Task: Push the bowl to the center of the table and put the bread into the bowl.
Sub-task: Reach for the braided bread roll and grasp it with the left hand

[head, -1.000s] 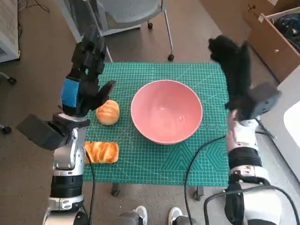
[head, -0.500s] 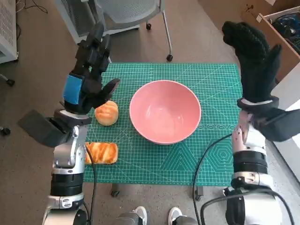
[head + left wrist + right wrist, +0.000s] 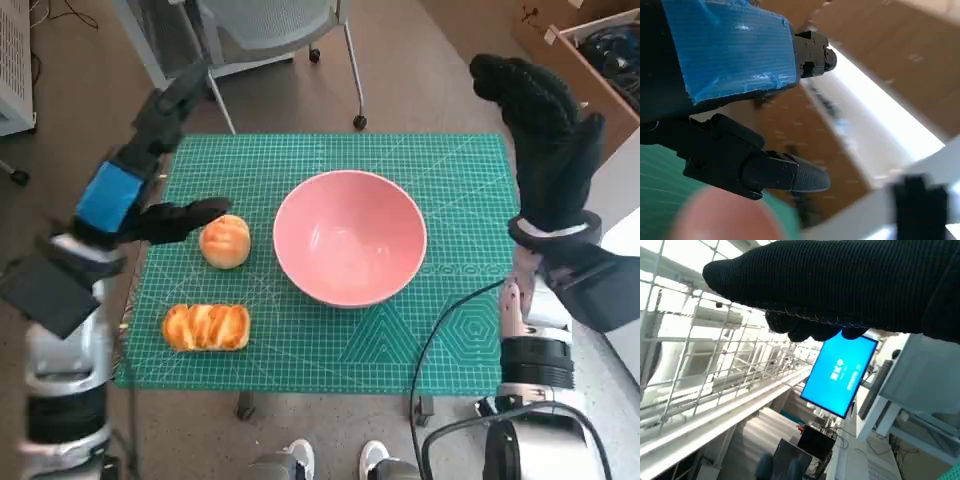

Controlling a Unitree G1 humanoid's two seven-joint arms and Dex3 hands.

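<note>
A large pink bowl (image 3: 350, 236) stands empty near the middle of the green cutting mat (image 3: 450, 180). A round bread roll (image 3: 225, 242) lies just left of it, and a long ridged loaf (image 3: 206, 326) lies nearer the mat's front left corner. My left hand (image 3: 150, 165) is raised at the mat's left edge, fingers spread and holding nothing, its thumb close to the round roll. The same hand (image 3: 740, 100) fills the left wrist view, with a pink blur (image 3: 715, 215) of the bowl below it. My right hand (image 3: 545, 130) is lifted upright over the mat's right edge, fingers apart and empty; its glove (image 3: 840, 285) spans the right wrist view.
A chair base (image 3: 280, 30) stands beyond the table's far edge. A cardboard box (image 3: 590, 50) sits at the back right. A black cable (image 3: 440, 340) hangs over the mat's front right. Shoes (image 3: 290, 462) show below the table's front edge.
My left arm has swung outward to the left, turning the hand but keeping its thumb close to the round roll. My right hand has risen and turned upright at the right. The bowl stayed put.
</note>
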